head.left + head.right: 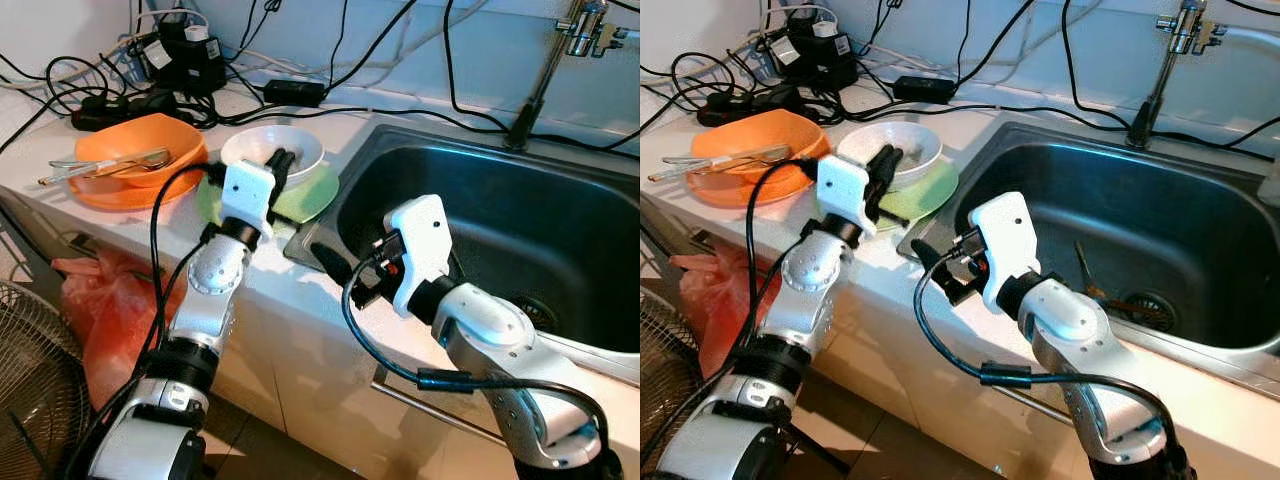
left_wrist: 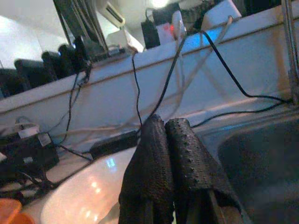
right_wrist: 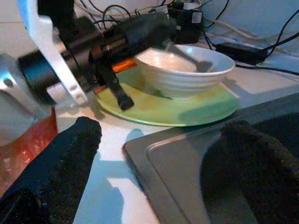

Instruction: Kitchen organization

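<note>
My left tool [image 1: 280,160]: fingers pressed together, tips over near rim of white bowl [image 1: 275,150]; can't tell if touching. White bowl: sits on green plate [image 1: 310,195], tabletop [image 1: 40,165], just left of sink [image 1: 500,230]. My right tool [image 3: 159,154]: fingers spread wide, empty, hovering at sink's near-left corner. Orange bowl [image 1: 135,145]: far left, on orange plate [image 1: 110,195], utensils [image 1: 105,165] lying across it. Black cables [image 1: 130,95]: far side. Faucet [image 1: 555,60]: far right.

Silver arms, white wrists, black cables
</note>
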Controlling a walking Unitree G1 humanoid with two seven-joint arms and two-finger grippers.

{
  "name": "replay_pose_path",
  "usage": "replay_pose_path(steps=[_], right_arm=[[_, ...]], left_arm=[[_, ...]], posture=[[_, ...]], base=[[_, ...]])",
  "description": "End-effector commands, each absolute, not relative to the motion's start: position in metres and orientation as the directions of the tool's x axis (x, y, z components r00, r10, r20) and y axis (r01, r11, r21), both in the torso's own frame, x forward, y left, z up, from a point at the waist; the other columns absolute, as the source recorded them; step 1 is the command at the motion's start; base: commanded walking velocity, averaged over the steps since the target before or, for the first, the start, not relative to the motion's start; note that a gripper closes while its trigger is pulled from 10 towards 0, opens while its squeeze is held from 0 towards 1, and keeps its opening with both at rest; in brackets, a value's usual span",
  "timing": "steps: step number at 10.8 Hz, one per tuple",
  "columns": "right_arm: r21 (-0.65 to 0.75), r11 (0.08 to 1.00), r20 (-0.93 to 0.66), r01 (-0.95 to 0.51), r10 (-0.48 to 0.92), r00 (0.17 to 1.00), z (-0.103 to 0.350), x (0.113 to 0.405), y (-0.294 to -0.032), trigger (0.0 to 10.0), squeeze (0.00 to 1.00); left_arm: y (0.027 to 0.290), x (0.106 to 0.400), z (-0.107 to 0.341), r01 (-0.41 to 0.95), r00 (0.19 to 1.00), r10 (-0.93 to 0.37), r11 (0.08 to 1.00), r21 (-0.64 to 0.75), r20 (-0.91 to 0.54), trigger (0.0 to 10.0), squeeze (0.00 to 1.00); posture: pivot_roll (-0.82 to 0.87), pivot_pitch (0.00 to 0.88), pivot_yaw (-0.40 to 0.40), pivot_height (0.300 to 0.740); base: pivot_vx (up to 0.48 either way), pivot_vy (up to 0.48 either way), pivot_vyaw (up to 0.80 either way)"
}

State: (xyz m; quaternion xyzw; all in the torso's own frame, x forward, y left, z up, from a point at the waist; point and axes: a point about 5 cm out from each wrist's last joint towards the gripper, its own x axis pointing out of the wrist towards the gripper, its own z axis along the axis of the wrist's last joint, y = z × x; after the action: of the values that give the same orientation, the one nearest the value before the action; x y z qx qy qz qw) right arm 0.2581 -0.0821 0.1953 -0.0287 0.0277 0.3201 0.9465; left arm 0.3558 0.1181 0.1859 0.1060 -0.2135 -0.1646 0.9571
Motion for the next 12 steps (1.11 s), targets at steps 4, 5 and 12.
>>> replay_pose_path(steps=[4, 5, 12], right_arm=[[-0.082, 0.804, -0.018, -0.589, 0.59, 0.807, 0.204, 0.269, -0.082, 10.0, 0.0], [-0.108, 0.815, -0.014, -0.569, 0.571, 0.821, 0.205, 0.272, -0.084, 10.0, 0.0], [-0.182, 0.903, -0.025, -0.39, 0.392, 0.92, 0.202, 0.29, -0.111, 10.0, 0.0]], left_arm=[[0.112, 0.358, 0.23, 0.217, 0.789, -0.332, 0.938, 0.27, 0.517, 0.0, 0.0], [0.108, 0.358, 0.239, 0.226, 0.77, -0.336, 0.939, 0.26, 0.542, 0.0, 0.0], [0.078, 0.353, 0.243, 0.353, 0.736, -0.4, 0.915, 0.196, 0.546, 0.0, 0.0]], posture=[[-0.09, 0.0, 0.045, 0.74], [-0.09, 0.0, 0.049, 0.74], [-0.11, 0.0, 0.061, 0.74]], base=[[0.0, 0.0, 0.0], [0.0, 0.0, 0.0], [0.0, 0.0, -0.33]])
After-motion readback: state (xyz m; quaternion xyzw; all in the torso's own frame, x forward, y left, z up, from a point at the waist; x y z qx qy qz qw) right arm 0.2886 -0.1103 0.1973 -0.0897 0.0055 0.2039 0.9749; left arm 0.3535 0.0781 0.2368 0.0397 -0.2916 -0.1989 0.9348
